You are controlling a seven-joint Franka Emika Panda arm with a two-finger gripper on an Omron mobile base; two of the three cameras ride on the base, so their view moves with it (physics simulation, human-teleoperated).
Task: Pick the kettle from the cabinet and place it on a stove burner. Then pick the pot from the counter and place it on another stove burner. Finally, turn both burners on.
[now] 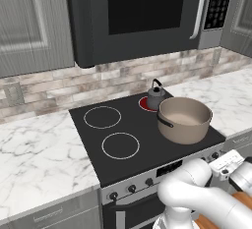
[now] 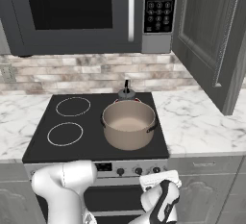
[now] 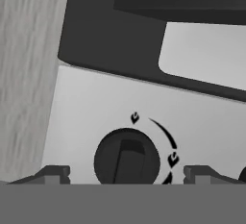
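The small dark grey kettle stands on the back right burner, which glows red. Right in front of it the wide tan pot sits on the front right burner. My gripper is down at the stove's front panel, facing a dark round knob. Its fingertips stand wide apart on either side of the knob, open and not touching it. In the right base view the gripper hangs just below the rightmost knob.
Two left burners are bare white rings on the black glass. A dark microwave hangs above the stove. An open cabinet door juts out at the right. Marble counter flanks the stove.
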